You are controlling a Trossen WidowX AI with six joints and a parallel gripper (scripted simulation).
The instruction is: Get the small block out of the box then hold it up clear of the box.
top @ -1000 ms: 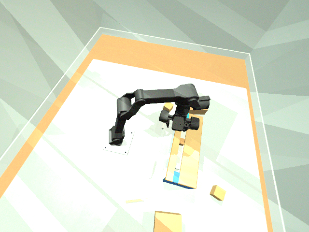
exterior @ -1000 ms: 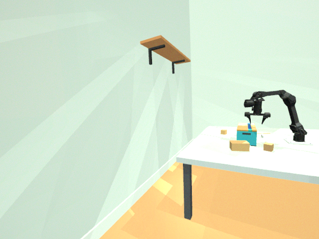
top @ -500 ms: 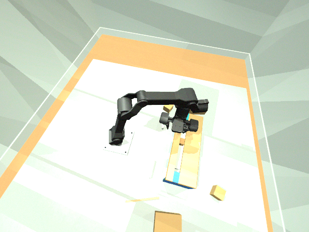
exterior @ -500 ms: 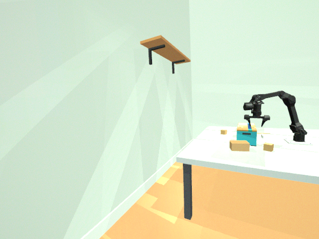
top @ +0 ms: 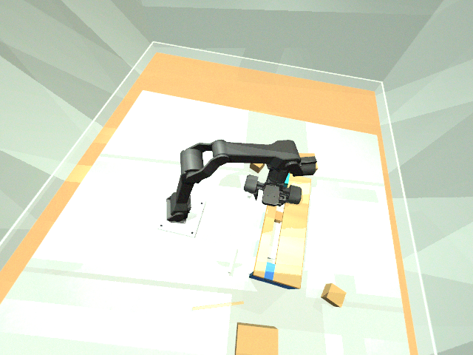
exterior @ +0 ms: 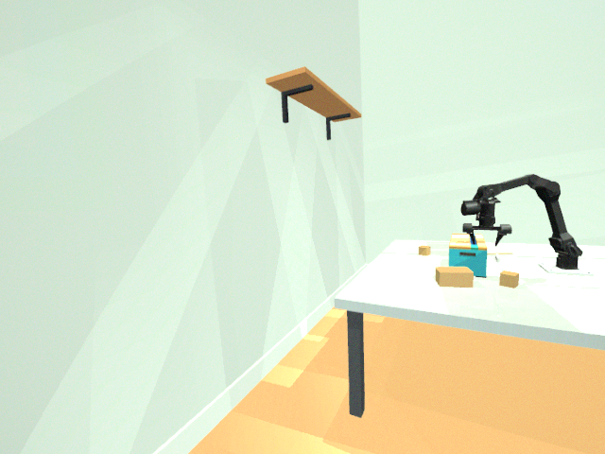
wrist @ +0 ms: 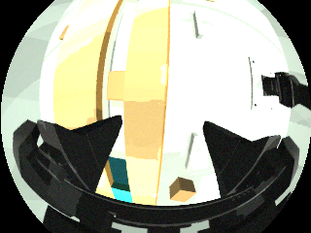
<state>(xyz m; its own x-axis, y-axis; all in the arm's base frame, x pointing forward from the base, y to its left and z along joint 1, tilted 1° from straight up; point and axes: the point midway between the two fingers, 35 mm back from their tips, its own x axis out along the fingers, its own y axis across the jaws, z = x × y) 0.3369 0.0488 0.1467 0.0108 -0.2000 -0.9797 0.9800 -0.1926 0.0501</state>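
Note:
The long tan-topped box (top: 294, 237) (exterior: 468, 261) (wrist: 146, 58) lies on the white table (top: 114, 191) (exterior: 440, 303), with a cyan end far from the top camera and a dark blue end near it. A narrow slot runs along its top. The small tan block (top: 278, 216) (wrist: 122, 85) shows through the slot, nearer the cyan end. My gripper (top: 273, 197) (exterior: 485, 240) (wrist: 162, 139) is open and empty. It points down just above the box's cyan end, one finger over the slot side and the other over the table beside the box.
A small tan cube (top: 256, 167) (exterior: 423, 250) (wrist: 183, 188) lies by the cyan end. Another cube (top: 333, 294) (exterior: 509, 279) and a larger tan block (top: 256, 338) (exterior: 454, 276) lie past the blue end. A thin tan stick (top: 217, 305) lies on the table. A wall shelf (exterior: 312, 93) hangs high up.

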